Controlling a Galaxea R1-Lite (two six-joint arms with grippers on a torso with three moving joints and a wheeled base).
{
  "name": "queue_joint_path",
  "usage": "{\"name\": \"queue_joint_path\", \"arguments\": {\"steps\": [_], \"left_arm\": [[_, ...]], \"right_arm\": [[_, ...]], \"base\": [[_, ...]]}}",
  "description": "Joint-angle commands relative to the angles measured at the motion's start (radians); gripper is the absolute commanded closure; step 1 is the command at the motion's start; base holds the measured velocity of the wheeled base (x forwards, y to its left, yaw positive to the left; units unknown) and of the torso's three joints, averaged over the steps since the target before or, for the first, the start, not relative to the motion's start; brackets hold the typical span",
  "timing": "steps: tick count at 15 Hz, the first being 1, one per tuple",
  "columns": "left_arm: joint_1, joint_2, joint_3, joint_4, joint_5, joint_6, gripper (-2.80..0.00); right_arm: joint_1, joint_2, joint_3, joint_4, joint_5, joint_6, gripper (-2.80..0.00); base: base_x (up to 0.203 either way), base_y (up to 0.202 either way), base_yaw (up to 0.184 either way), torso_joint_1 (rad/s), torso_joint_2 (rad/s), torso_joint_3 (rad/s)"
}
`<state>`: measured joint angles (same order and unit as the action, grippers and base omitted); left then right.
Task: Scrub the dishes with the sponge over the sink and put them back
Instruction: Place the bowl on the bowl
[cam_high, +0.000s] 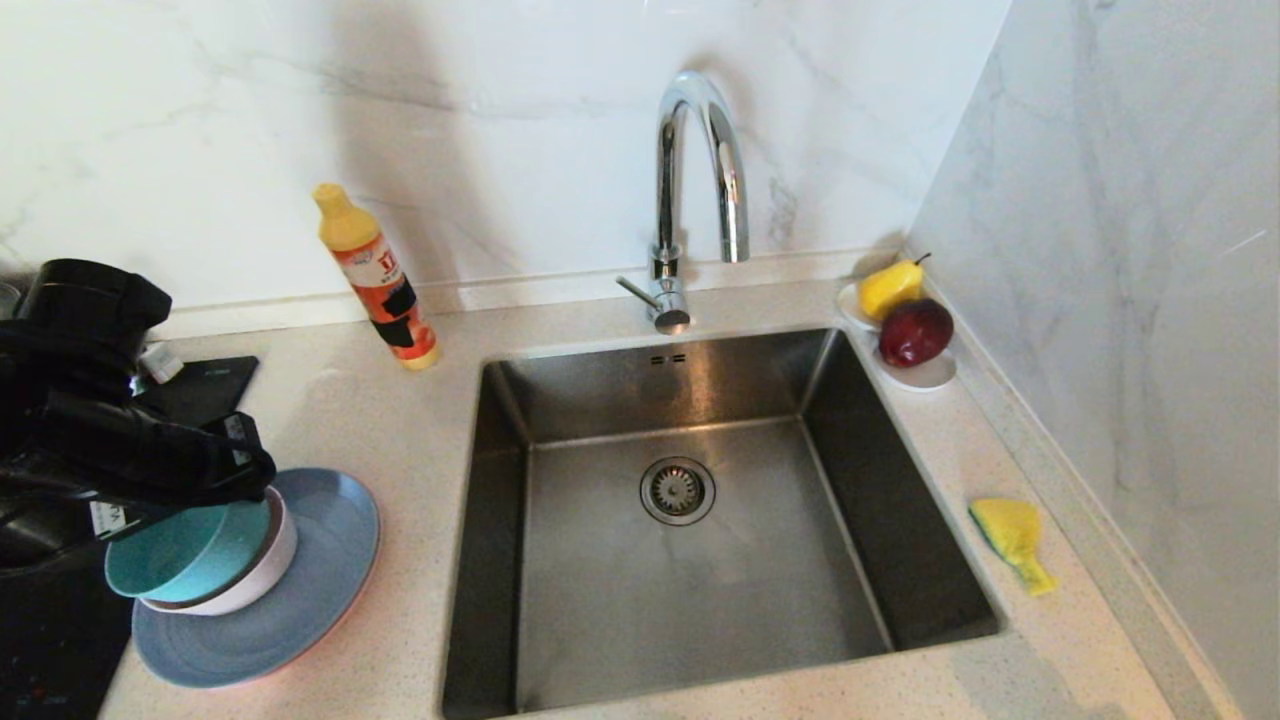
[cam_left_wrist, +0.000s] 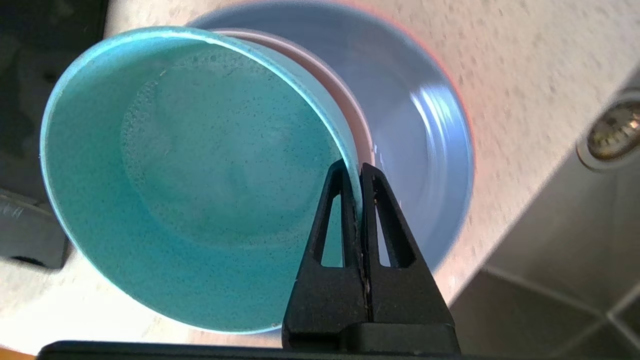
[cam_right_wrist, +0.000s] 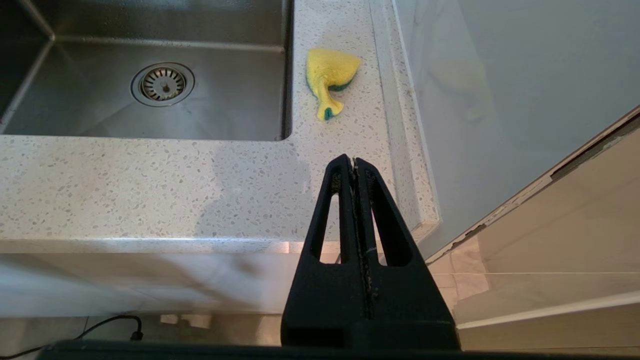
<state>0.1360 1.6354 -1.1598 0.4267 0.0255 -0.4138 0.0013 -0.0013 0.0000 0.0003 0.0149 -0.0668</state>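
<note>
Teal matte round bowl (cam_left_wrist: 190, 180), tilted over the dish stack left of the steel sink (cam_high: 690, 560): left gripper (cam_left_wrist: 353, 167) clamped on its rim.
Rigid, light, slippery if wet; pinch the rim wall only. Right gripper (cam_right_wrist: 354, 162) closed, empty, near the yellow sponge (cam_right_wrist: 330, 75).

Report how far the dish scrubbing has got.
Nothing looks scrubbed yet. In hand: the left claw is shut on the rim of the teal bowl, tilted above the pink-white bowl on the grey-blue plate. Left: the sponge lies untouched on the counter right of the sink, the right claw is shut on nothing below the counter edge, and every dish still needs scrubbing and returning.
</note>
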Motion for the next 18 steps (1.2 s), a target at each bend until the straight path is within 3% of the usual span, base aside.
{"name": "queue_joint_path", "arguments": {"steps": [1, 4, 5, 11, 12, 15, 18], "left_arm": [[-0.001, 0.045, -0.01, -0.006, 0.008, -0.003, 0.0], [-0.003, 0.046, -0.041, -0.006, 0.027, -0.014, 0.0], [-0.003, 0.036, -0.043, -0.006, 0.028, -0.013, -2.8], [-0.003, -0.038, -0.074, -0.003, 0.023, -0.009, -2.8], [-0.003, -0.062, -0.088, 0.002, 0.024, -0.002, 0.0], [-0.004, -0.172, -0.092, -0.015, -0.006, 0.057, 0.0], [-0.016, -0.211, -0.045, -0.225, -0.148, 0.198, 0.0]], "right_arm": [[0.0, 0.0, 0.0, 0.0, 0.0, -0.001, 0.0], [0.0, 0.0, 0.0, 0.0, 0.0, -0.001, 0.0], [0.0, 0.0, 0.0, 0.0, 0.0, -0.001, 0.0], [0.0, 0.0, 0.0, 0.0, 0.0, -0.001, 0.0], [0.0, 0.0, 0.0, 0.0, 0.0, -0.001, 0.0], [0.0, 0.0, 0.0, 0.001, 0.0, -0.001, 0.0], [0.0, 0.0, 0.0, 0.0, 0.0, -0.001, 0.0]], "base": [[0.0, 0.0, 0.0, 0.0, 0.0, 0.0], [0.0, 0.0, 0.0, 0.0, 0.0, 0.0], [0.0, 0.0, 0.0, 0.0, 0.0, 0.0], [0.0, 0.0, 0.0, 0.0, 0.0, 0.0], [0.0, 0.0, 0.0, 0.0, 0.0, 0.0], [0.0, 0.0, 0.0, 0.0, 0.0, 0.0], [0.0, 0.0, 0.0, 0.0, 0.0, 0.0]]}}
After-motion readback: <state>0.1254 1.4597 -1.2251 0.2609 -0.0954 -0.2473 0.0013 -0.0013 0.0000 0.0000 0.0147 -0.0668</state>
